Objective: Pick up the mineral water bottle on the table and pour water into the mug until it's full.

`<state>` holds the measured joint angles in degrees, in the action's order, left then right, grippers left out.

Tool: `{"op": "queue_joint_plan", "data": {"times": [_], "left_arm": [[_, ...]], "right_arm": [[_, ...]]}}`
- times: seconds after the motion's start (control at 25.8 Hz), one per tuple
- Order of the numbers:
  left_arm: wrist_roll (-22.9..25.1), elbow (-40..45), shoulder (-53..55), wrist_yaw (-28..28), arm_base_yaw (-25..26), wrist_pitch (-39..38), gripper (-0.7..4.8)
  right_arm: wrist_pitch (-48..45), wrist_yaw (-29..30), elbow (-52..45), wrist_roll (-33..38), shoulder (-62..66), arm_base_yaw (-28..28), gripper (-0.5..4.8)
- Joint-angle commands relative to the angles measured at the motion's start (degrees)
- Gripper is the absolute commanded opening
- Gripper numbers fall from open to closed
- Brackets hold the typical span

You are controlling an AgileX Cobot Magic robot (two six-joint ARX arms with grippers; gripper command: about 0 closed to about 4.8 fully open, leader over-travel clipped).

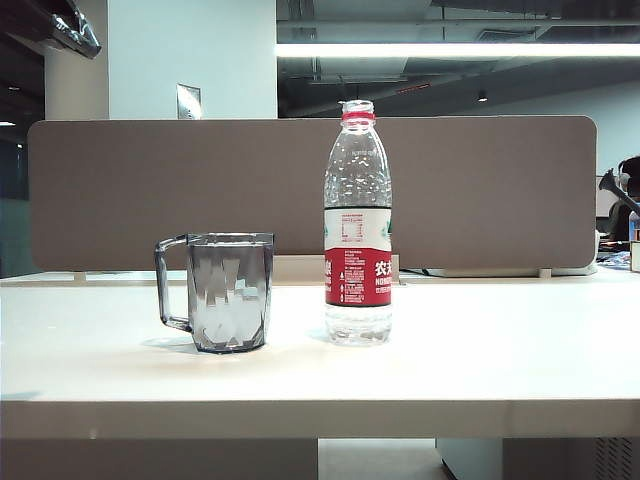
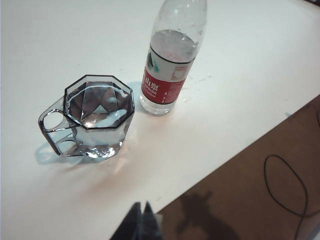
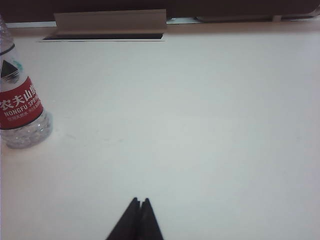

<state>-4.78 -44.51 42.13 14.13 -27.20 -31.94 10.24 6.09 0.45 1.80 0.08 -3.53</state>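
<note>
1. Nearest in the outside view is the thick front edge of the table (image 1: 320,415), wide and cream-white.
2. On it stand the mug (image 1: 230,292) on the left and the bottle (image 1: 358,225) just to its right, near each other but not touching.
3. Both stand upright. The bottle has no cap on.
4. Water fills the mug close to its rim, and the bottle is still about half full.
5. Only the left arm shows in the outside view.
6. The left gripper (image 2: 141,216) hangs over the near table edge, tips pressed together, holding nothing.
7. The right gripper (image 3: 139,210) hangs over bare table, to the right of the bottle, tips together and empty too.
8. I think the pouring is done, and the job looks finished.
9. Next, the arms only need to rest away from the mug so it does not spill.
10. Behind the table stands a brown-grey panel (image 1: 480,190).
11. Past it is a dim office with a long ceiling light (image 1: 455,49).
</note>
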Motion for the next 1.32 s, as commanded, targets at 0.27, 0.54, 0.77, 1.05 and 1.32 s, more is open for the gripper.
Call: {"op": "queue_joint_plan", "data": {"times": [0.27,0.54,0.77,1.05,1.32], "left_arm": [[0.02,-0.42,-0.13,0.09,0.11,0.79,-0.05],[0.00,-0.39,-0.22,0.13,0.09,0.74,-0.05],[2.08,0.07,-5.49,0.28,3.52,1.03,-0.05],[6.75,12.22,-22.21,1.64,19.43,16.00,-0.05],[4.22,28.76,-35.56,3.02,28.13,28.26,-0.05]], "right_arm": [[-0.57,-0.09,-0.37,-2.47,-0.07,0.00,-0.05],[-0.57,0.02,-0.37,-2.47,-0.07,0.00,-0.05],[-0.59,0.04,-0.37,-2.47,-0.07,0.00,-0.05],[-0.57,0.02,-0.37,-2.47,-0.07,0.02,-0.05],[-0.59,0.02,-0.37,-2.47,-0.07,0.00,-0.05]]}}
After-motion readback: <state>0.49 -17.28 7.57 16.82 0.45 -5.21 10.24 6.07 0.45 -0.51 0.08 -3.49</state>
